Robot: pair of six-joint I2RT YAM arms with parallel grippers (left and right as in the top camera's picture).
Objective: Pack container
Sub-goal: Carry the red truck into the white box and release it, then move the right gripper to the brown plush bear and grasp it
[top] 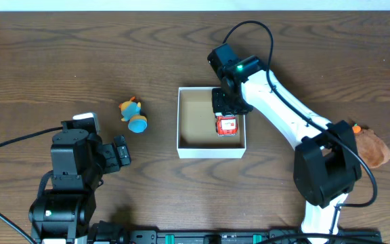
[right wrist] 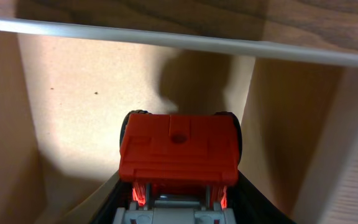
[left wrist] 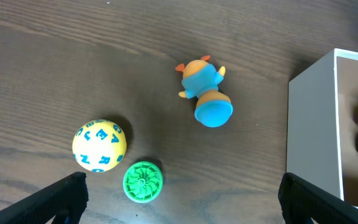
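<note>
The container (top: 181, 146) is a white-walled box with a brown inside at the table's middle. My right gripper (top: 225, 108) reaches into its right side, shut on a red toy car (top: 227, 126). In the right wrist view the car (right wrist: 179, 149) sits between my fingers (right wrist: 178, 190), low over the cardboard floor near the container's wall (right wrist: 166, 40). My left gripper (top: 118, 154) is open and empty to the left of the container. An orange-and-blue toy figure (top: 133, 116) lies on the table between them.
In the left wrist view my open fingers (left wrist: 182, 196) frame a green disc (left wrist: 143, 182), with a yellow lettered ball (left wrist: 99, 145) beside it, the toy figure (left wrist: 205, 93) beyond, and the container wall (left wrist: 312, 124) at right. A brown plush (top: 372, 149) lies at the far right.
</note>
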